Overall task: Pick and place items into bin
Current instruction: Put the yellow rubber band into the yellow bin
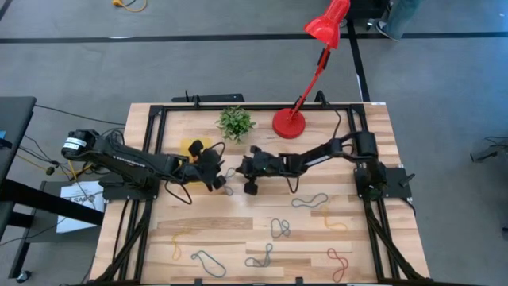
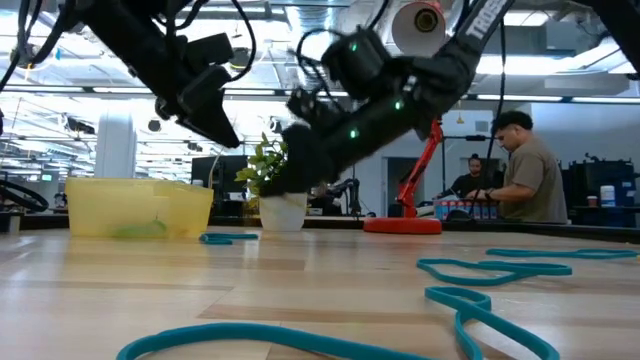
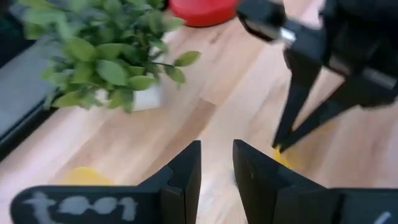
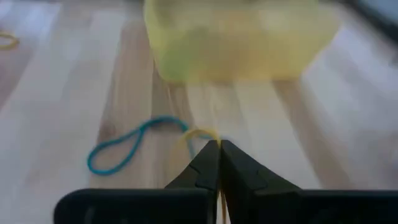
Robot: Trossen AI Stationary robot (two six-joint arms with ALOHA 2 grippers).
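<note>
My right fingers (image 4: 214, 151) pinch a yellow band (image 4: 199, 135), with the bin (image 4: 239, 40) at twelve o'clock; my left fingers (image 3: 216, 168) wait slightly parted.

Overhead looking straight down on the whole table (image 1: 262, 214). Low one at tabletop height, facing the room. Wrist cams close up; yellow bin (image 4: 239, 37) shared with low (image 2: 135, 207).

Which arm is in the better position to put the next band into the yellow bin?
Probably the right. Its tool is shut on a yellow band, facing the bin. The left tool holds nothing visible.
</note>
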